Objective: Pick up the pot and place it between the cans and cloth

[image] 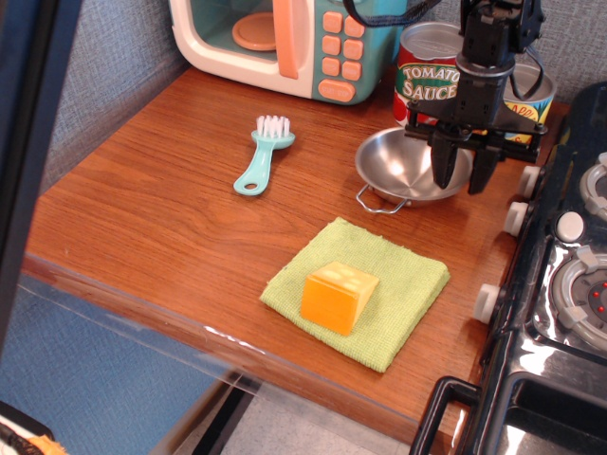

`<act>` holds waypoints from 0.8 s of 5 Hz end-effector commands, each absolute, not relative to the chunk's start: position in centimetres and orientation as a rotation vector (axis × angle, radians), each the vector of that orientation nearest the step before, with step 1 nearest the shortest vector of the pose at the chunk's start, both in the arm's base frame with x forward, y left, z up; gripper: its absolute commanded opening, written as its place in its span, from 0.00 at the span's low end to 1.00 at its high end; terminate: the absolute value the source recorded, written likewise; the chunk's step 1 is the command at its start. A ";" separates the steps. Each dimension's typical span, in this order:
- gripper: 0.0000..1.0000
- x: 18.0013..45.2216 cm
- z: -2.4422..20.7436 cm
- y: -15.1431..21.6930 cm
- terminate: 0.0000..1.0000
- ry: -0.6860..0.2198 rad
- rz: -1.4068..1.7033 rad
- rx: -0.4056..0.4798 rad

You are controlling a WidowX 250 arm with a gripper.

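Observation:
The shiny steel pot (pixel 406 167) sits level on the wooden table, its wire handle towards the green cloth (pixel 403 284). It lies between the cloth and the cans. The red-and-white Tomato Sauce can (pixel 427 81) stands just behind it. The yellow-and-blue pineapple can (pixel 531 100) is partly hidden by my arm. My gripper (pixel 463 175) is open and points down over the pot's right rim, with one finger (pixel 444 166) inside the bowl and the other outside it.
An orange cheese-like block (pixel 339 297) lies on the cloth. A teal brush (pixel 263 154) lies to the left. A toy microwave (pixel 285 38) stands at the back. A black toy stove (pixel 569 284) borders the right side. A dark blurred bar (pixel 28 142) covers the left edge.

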State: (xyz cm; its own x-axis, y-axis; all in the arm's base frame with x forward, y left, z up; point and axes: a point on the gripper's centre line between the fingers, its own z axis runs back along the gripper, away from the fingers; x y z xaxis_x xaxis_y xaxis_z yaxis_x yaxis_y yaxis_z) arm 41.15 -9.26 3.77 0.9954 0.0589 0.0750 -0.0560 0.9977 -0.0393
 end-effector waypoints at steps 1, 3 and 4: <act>1.00 39.5 10.8 -9.0 0.00 -0.211 0.056 -0.106; 1.00 34.7 13.1 -5.8 0.00 -0.191 0.009 -0.041; 1.00 33.3 12.7 -4.7 0.00 -0.185 0.005 -0.026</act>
State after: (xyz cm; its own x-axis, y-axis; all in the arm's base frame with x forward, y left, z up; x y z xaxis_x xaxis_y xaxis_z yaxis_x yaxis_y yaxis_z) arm 33.55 -4.74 10.71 0.9923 0.0018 0.1240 0.0006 0.9998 -0.0189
